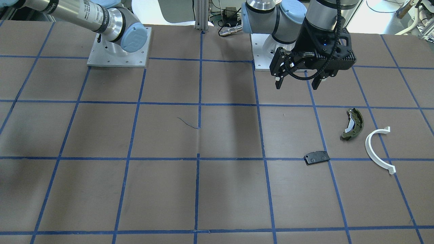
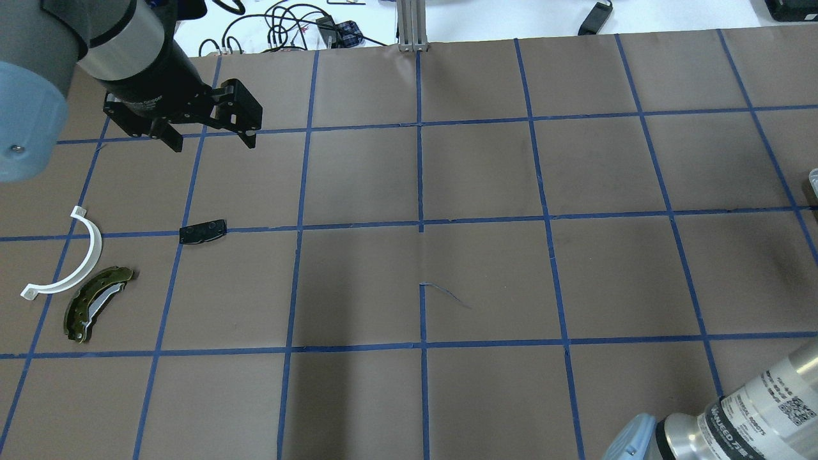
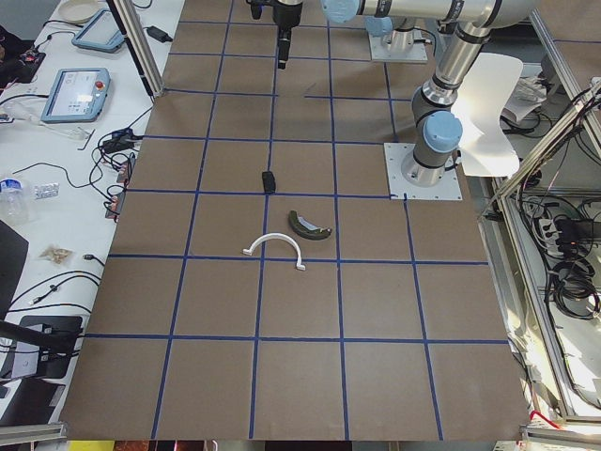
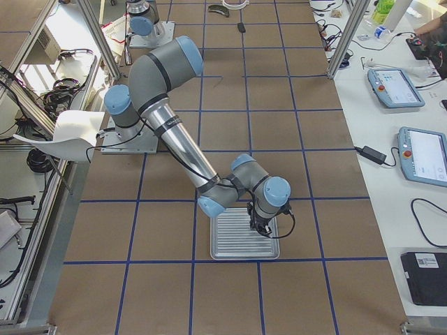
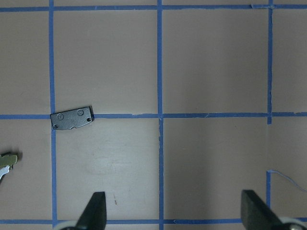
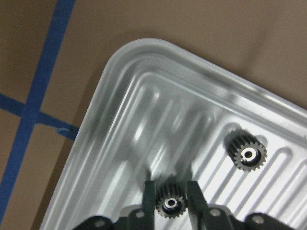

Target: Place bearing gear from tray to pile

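In the right wrist view my right gripper (image 6: 171, 191) stands over the silver tray (image 6: 112, 67), its fingers closing on both sides of a small black bearing gear (image 6: 170, 205). A second gear (image 6: 247, 152) lies loose on the tray. The exterior right view shows this gripper (image 4: 264, 227) down on the tray (image 4: 241, 244). The pile lies on the robot's left side: an olive brake shoe (image 1: 353, 124), a white half-ring (image 1: 374, 149) and a flat black plate (image 1: 317, 157). My left gripper (image 1: 297, 83) hangs open and empty above the table, behind the pile.
The table is brown paper with a blue tape grid. The arm bases (image 1: 118, 51) stand at the robot's edge. In the left wrist view the black plate (image 5: 72, 118) lies ahead and to the left of the open fingers (image 5: 93, 211).
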{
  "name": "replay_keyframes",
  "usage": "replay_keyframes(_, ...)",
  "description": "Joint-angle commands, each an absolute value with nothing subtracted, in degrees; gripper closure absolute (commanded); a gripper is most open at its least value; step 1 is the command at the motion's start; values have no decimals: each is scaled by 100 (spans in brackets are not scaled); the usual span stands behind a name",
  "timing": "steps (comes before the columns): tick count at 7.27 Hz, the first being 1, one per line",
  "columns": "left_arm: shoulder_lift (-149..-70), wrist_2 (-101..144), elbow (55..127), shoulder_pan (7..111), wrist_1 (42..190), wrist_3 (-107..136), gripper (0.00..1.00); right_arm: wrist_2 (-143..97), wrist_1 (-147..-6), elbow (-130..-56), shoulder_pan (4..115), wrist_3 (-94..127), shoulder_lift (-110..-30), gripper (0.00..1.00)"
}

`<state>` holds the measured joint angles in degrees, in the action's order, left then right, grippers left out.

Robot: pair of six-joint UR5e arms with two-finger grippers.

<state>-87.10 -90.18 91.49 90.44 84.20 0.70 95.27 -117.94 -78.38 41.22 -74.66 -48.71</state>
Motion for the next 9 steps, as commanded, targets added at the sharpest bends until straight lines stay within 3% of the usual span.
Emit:
replay_keyframes(1, -8710, -9018, 9149, 9044, 8420, 70, 0, 9684, -11786, -7796, 4122, -7418, -4887, 100)
replay_keyframes(6, -8710, -9018, 9141, 9044, 8420, 70, 0, 9626, -10579, -7857, 4236, -6044, -6018, 100)
replay_keyframes(9, -8710, -9018, 9141, 9044, 8420, 70, 0, 9369, -9338, -7884, 5436, -4122, -6976, 100)
